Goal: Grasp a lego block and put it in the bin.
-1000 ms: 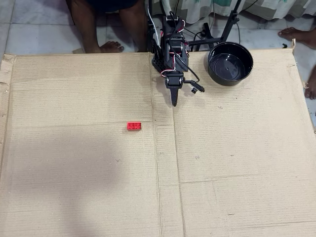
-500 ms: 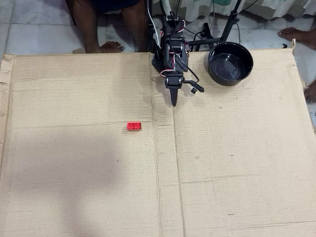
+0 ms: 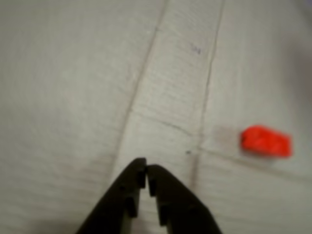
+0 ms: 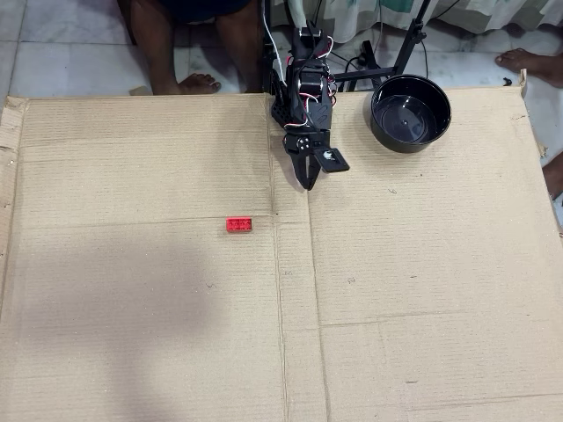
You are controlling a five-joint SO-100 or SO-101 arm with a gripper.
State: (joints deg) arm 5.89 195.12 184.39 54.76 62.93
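Observation:
The lego block (image 4: 238,225) is a small red studded brick lying flat on the cardboard, left of the centre seam in the overhead view. In the wrist view it shows as a blurred red brick (image 3: 266,141) at the right. My gripper (image 4: 308,184) hangs shut and empty over the seam, up and to the right of the brick and well apart from it. Its black fingertips meet at the bottom of the wrist view, gripper (image 3: 146,171). The bin (image 4: 410,112) is a glossy black bowl at the back right, with nothing in it.
A large sheet of cardboard (image 4: 132,334) covers the floor. The arm's base (image 4: 295,88) stands at its far edge with cables and a black stand (image 4: 406,48) behind. A person's legs and feet (image 4: 195,83) rest beyond the far edge, another foot (image 4: 528,60) at right.
The wrist has rolled: the side-mounted part that stuck out to the right now sits closer in to the gripper. The gripper tip has hardly moved. Brick and bowl are where they were.

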